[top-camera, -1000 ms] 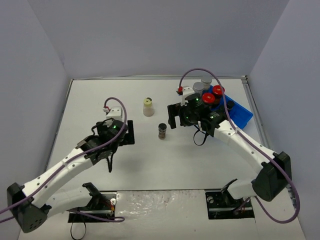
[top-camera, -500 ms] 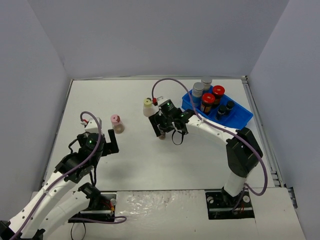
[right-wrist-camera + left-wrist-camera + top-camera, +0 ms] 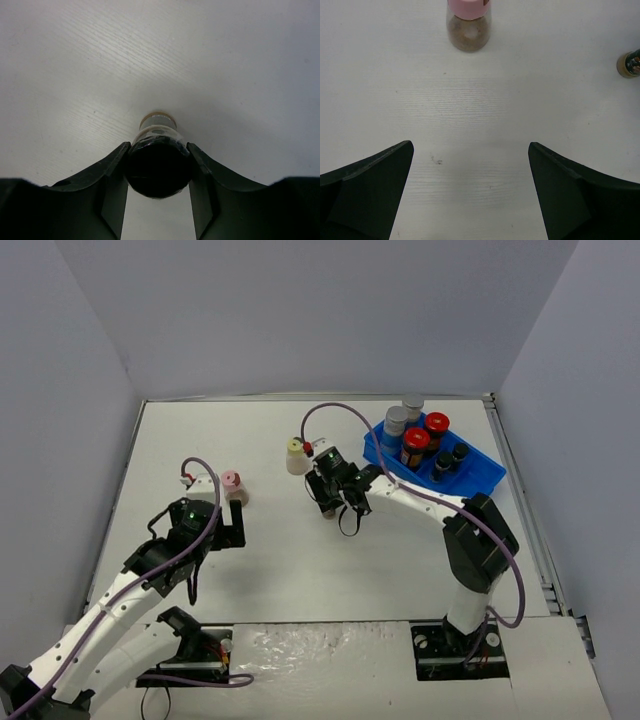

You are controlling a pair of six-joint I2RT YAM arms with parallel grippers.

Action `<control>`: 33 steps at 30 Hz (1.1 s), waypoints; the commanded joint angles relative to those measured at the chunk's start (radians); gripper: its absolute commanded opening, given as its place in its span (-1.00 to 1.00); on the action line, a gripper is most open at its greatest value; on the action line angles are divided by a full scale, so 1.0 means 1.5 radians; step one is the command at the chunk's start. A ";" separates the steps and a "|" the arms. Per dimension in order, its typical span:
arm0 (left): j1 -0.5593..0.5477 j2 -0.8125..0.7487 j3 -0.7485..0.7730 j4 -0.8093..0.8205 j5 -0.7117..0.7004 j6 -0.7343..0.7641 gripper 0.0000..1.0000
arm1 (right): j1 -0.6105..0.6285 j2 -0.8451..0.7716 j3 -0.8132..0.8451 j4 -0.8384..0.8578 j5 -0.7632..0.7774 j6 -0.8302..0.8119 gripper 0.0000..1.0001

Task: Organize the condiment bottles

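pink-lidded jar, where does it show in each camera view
top external: pink-lidded jar left of centre.
left wrist: top centre, lid cut by the edge, ahead of the open left claw.
right wrist: not in it.
shared landmark: tiny dark-capped jar, in the right claw mid right wrist view, at the left wrist view's right edge.

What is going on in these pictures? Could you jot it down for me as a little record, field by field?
Right gripper: shut on a tiny dark-capped jar
Left gripper: open, empty, facing the pink-lidded jar
Also outside the tray: cream-lidded jar
Blue tray: holds two red-lidded jars, two grey-capped jars and a dark-capped pair
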 commanded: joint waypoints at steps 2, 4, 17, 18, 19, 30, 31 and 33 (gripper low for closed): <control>0.013 0.014 0.032 0.064 0.002 0.028 0.94 | -0.032 -0.135 -0.049 0.006 0.053 0.000 -0.84; 0.017 0.020 0.034 0.070 0.010 0.035 0.94 | -0.075 -0.173 -0.060 -0.008 0.044 0.008 -0.89; 0.079 0.034 0.022 0.131 0.070 0.052 0.94 | -0.396 -0.331 -0.047 -0.089 0.074 0.078 -1.00; 0.083 0.038 0.023 0.131 0.074 0.052 0.94 | -0.412 -0.329 -0.046 -0.088 0.073 0.089 -1.00; 0.086 0.042 0.025 0.131 0.077 0.052 0.94 | -0.420 -0.321 -0.041 -0.088 0.073 0.098 -1.00; 0.104 0.037 0.023 0.140 0.093 0.051 0.94 | -0.444 -0.209 -0.017 -0.051 0.092 0.129 -1.00; 0.105 0.037 0.024 0.140 0.094 0.052 0.94 | -0.444 -0.203 -0.017 -0.048 0.094 0.130 -1.00; 0.105 0.036 0.024 0.140 0.095 0.053 0.94 | -0.444 -0.194 -0.019 -0.042 0.094 0.132 -1.00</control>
